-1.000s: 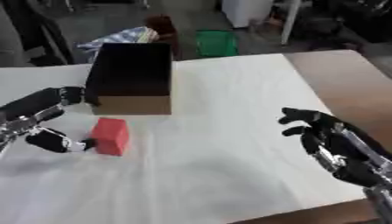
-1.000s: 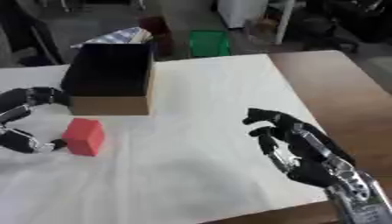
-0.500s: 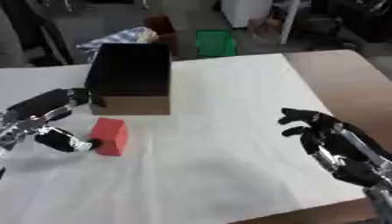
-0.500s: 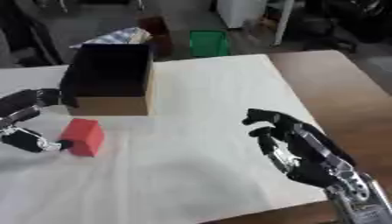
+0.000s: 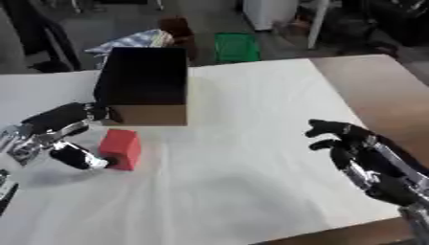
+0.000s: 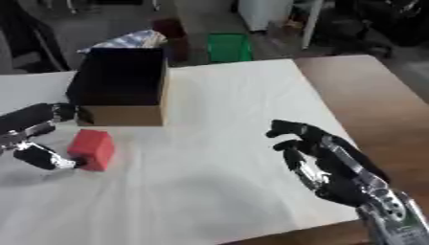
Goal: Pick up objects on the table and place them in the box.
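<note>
A red block (image 5: pixel 120 148) stands on the white table cover, just in front of the open cardboard box (image 5: pixel 147 85) with its dark inside. My left hand (image 5: pixel 55 137) is at the block's left side, open, its thumb touching the block low down and its fingers reaching over toward the top edge without closing round it. My right hand (image 6: pixel 328 162) hovers open at the lower right, far from the block, holding nothing.
The white cover (image 5: pixel 243 119) leaves bare brown tabletop (image 5: pixel 381 100) along the right side. Beyond the far edge are a green crate (image 5: pixel 235 47), a striped cloth (image 5: pixel 134 40) and dark chairs.
My left hand has barely moved, its thumb still at the red block's left side. The right hand has stayed where it was.
</note>
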Controlling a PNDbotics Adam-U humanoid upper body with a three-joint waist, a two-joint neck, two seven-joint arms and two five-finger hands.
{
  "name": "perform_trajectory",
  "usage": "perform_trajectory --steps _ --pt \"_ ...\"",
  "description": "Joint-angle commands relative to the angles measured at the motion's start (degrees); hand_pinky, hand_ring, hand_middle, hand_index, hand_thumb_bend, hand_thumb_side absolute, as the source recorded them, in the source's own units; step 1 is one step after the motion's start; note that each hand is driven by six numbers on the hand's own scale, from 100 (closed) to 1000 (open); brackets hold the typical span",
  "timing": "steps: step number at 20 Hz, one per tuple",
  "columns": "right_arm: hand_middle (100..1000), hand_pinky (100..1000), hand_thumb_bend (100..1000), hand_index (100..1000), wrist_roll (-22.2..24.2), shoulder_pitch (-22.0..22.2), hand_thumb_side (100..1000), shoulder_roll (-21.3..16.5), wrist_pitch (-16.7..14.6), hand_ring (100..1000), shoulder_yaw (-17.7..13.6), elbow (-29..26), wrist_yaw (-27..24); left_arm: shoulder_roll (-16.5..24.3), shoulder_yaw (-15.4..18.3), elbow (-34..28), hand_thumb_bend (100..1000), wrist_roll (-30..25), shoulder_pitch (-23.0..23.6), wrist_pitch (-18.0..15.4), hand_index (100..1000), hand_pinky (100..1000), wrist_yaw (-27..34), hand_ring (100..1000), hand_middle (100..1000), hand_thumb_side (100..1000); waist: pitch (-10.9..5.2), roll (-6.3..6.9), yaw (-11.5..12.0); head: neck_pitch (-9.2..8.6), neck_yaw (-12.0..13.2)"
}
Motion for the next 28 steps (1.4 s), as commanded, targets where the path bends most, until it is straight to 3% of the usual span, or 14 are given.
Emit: perform_trajectory --steps 1,19,23,24,28 --pt "769 779 100 877 0.2 -0.5 571 -1.0 -0.1 1000 -0.3 -0.6 -0.1 0.7 0.2 0.6 527 -0.1 -1.6 -0.5 847 777 -1.2 848 795 407 -0.90 0.03 0.0 -0.11 0.3" --pt "769 780 100 878 0.4 -0.7 591 -0.7 0.1 1000 -0.1 -0.4 0.1 -1.0 0.4 4.8 521 0.2 -2.1 -1.2 839 755 -4.1 821 755 411 -0.68 0.16 -0.3 -0.06 0.4" --pt "769 780 100 878 0.4 -0.7 596 -0.7 0.1 1000 -0.1 -0.3 0.1 -1.2 0.4 4.8 505 0.2 -2.0 -1.2 818 727 -3.9 752 645 400 -0.67 0.13 -0.3 0.05 0.4" --pt "768 780 100 878 0.4 -0.7 596 -0.7 0.1 1000 -0.1 -0.3 0.1 -1.2 0.5 4.7 480 0.5 -2.0 -1.1 788 708 -3.7 715 568 386 -0.67 0.12 -0.3 0.06 0.3" --pt "768 780 100 878 0.4 -0.7 597 -0.7 0.1 1000 -0.1 -0.3 0.1 -1.0 0.9 3.7 410 2.7 -1.8 -0.1 704 674 -1.8 657 455 346 -0.68 0.13 -0.2 0.04 0.2"
